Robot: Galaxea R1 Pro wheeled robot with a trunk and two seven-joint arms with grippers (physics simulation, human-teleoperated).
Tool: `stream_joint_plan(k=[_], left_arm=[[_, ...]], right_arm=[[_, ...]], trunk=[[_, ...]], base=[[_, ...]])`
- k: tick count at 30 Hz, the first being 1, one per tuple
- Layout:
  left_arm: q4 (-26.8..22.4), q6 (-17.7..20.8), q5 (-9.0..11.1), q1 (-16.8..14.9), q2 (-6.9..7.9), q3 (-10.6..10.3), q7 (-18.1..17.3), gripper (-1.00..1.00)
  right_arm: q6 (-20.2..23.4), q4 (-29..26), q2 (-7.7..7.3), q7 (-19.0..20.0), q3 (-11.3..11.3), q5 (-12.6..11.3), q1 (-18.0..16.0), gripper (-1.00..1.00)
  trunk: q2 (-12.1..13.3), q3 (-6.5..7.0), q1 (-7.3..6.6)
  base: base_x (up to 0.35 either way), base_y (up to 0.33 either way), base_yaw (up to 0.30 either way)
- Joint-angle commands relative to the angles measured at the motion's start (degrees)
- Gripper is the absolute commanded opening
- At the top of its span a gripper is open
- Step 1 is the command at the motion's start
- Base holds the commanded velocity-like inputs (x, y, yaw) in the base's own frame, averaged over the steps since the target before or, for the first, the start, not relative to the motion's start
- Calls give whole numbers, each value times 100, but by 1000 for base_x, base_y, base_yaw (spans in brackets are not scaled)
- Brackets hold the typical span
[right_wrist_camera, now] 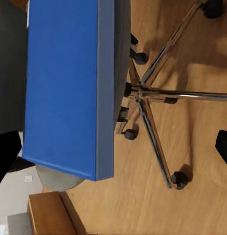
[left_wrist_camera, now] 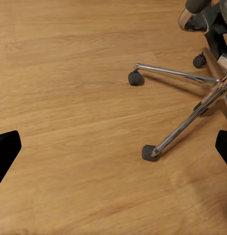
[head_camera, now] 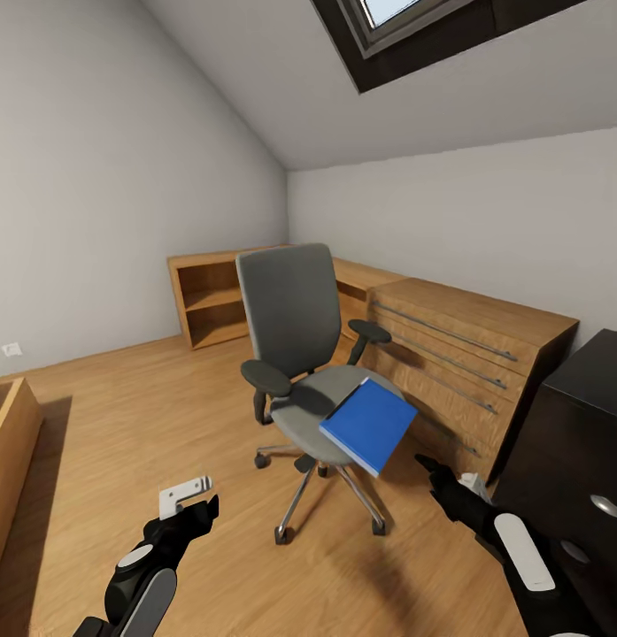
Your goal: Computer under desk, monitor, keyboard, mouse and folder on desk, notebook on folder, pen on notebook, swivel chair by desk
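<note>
Head view: folder (head_camera: 369,424) lies on the chair (head_camera: 295,327) seat, overhanging its front. Both grippers, left (left_wrist_camera: 113,147) and right (right_wrist_camera: 113,147), show fingers spread apart, empty.

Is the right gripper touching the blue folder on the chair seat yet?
Apart. In the head view the right gripper sits short of the folder, with bare floor between its fingers and the folder's edge.

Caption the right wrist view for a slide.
Blue folder overhanging the swivel chair seat, chrome base on wood floor.
</note>
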Motion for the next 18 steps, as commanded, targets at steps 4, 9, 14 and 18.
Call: stream_joint_plan(k=[4, 9, 14, 18], left_arm=[[-7, 6, 50, -5, 7, -20, 57, 100], [-10, -2, 50, -5, 7, -21, 53, 100], [-121, -18, 50, -7, 7, -21, 46, 100], [-198, -25, 50, -6, 20, -21, 22, 100]], right_arm=[[57, 12, -9, 584, -14, 6, -4, 100], [76, 18, -12, 853, -25, -2, -4, 100], [85, 17, -12, 948, -37, -11, -4, 100], [86, 13, -12, 962, -47, -14, -4, 100]], trunk=[[-164, -78, 87], [-365, -168, 197], [-566, -258, 307], [-726, -329, 395]], base=[[0, 0, 0], [0, 0, 0], [0, 0, 0], [0, 0, 0]])
